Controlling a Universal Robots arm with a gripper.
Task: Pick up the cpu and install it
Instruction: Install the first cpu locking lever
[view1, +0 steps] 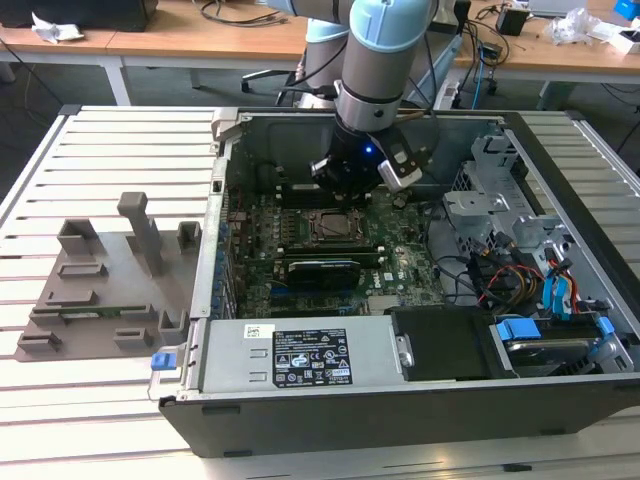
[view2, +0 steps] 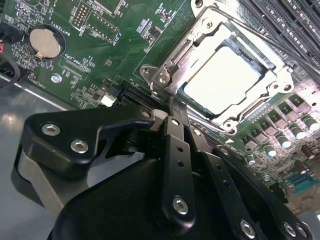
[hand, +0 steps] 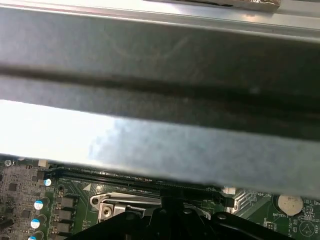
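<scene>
Your pincer hangs inside the open computer case, low over the green motherboard, and it holds nothing. In the second wrist view its black fingers lie close side by side, drawn together, with their tips just at the edge of the socket frame.

The cpu already sits in the socket, just beyond the pincer's tips: you see its pale silver top, washed out bright, lying flat inside the metal frame. The frame's load plate lies down around it, and the thin lever rod runs along the frame's far side. Whether the lever is hooked down you cannot tell.

In the exterior view the socket lies just below the pincer, with a long black card beyond it on the near side of the board. Off to one side of the pincer in the second wrist view sits a round coin cell.

The case rests on a slatted white surface, and a grey fixture tray stands well apart from the pincer, outside the case.
</scene>
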